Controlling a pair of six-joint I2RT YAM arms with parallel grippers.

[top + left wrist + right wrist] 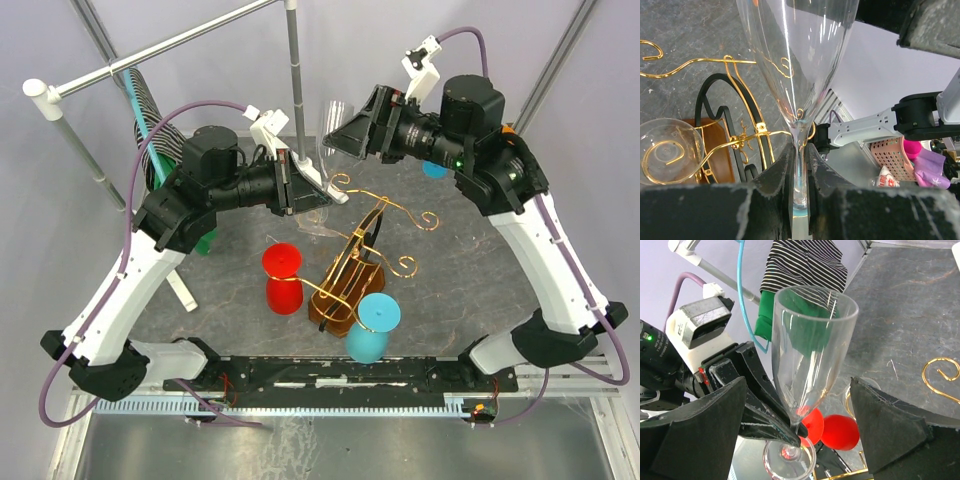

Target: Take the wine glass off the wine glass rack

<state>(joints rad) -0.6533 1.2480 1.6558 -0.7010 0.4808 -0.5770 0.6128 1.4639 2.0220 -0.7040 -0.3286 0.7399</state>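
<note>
My left gripper (pixel 800 165) is closed tight on the stem of the wine glass (pixel 810 350), above the rack (pixel 350 265); my right gripper (pixel 797 415) stands wide open at the bowl, holding nothing.

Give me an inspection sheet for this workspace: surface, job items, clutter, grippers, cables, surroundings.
Surface: dark marbled table, no spills seen.
Job's things: wine glass upright, clear, apart from wine glass rack; red glass and blue glass at the rack.
Clutter: striped cloth over green cloth, hanging.
Grippers: left gripper shut on the glass stem; right gripper open, flanking the bowl.
Cables: purple cable on each arm.
Surroundings: grey pole frame; pink basket off-table.
</note>
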